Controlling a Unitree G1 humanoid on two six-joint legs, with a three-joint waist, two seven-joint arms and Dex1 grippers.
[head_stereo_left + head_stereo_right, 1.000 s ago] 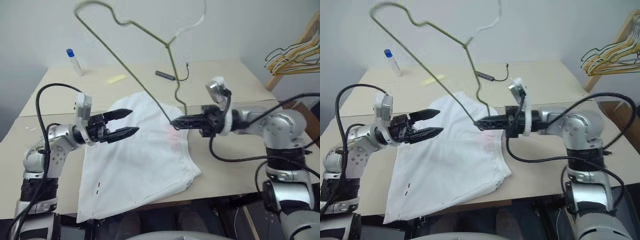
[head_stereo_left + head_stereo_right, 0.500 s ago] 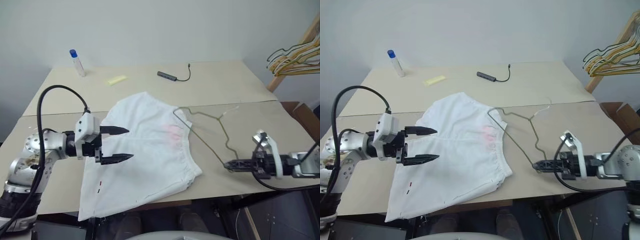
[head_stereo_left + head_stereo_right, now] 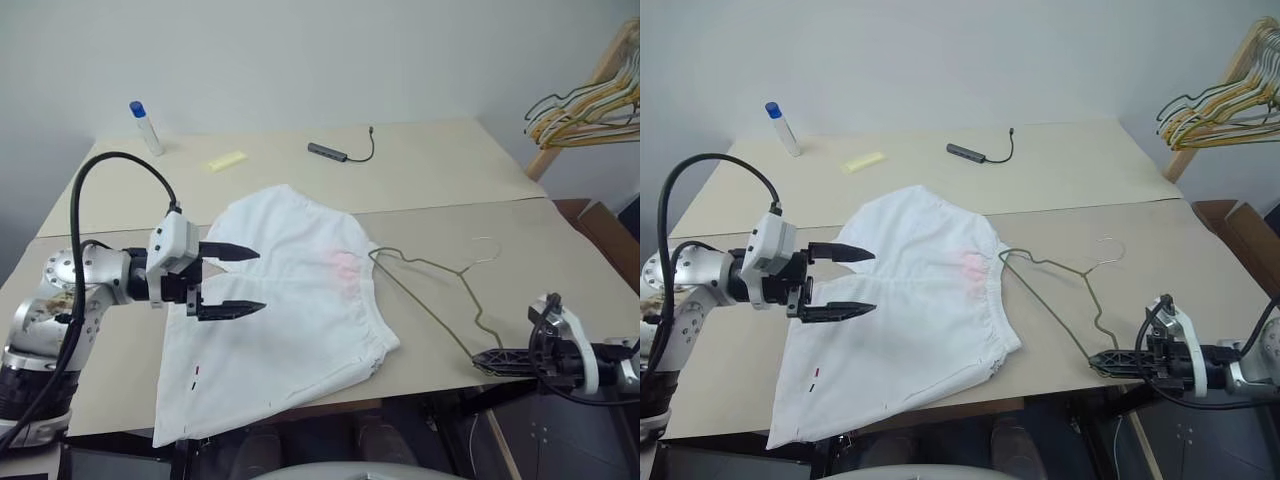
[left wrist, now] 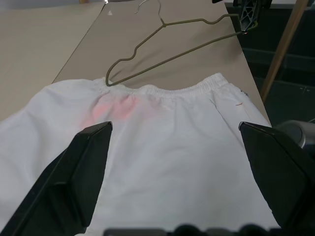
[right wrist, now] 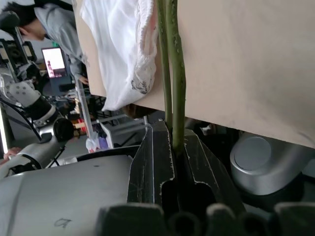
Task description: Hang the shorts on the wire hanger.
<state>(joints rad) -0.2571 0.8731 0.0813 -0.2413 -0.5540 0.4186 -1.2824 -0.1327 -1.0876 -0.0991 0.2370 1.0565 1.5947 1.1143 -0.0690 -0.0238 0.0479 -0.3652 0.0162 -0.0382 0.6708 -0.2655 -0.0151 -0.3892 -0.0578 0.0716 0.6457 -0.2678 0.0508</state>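
- Beige tabletop point(image 3: 430, 170); large white cloth shorts point(image 3: 290, 300) lie flat.
- Thin olive wire hanger point(image 3: 440, 300) beside shorts' waistband, pinched by right gripper point(image 3: 490, 362).
- Left gripper point(image 3: 240, 281) gapes over shorts.

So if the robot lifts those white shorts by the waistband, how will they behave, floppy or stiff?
Probably floppy: the shorts lie flat and wrinkled, with one hem drooping over the table edge. Likely light, being thin cloth. The gathered waistband may bunch, so threading the wire hanger through could prove fiddly.

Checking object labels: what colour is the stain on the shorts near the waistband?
Faint pink, on the white shorts just below the gathered waistband; clearest in the left wrist view.
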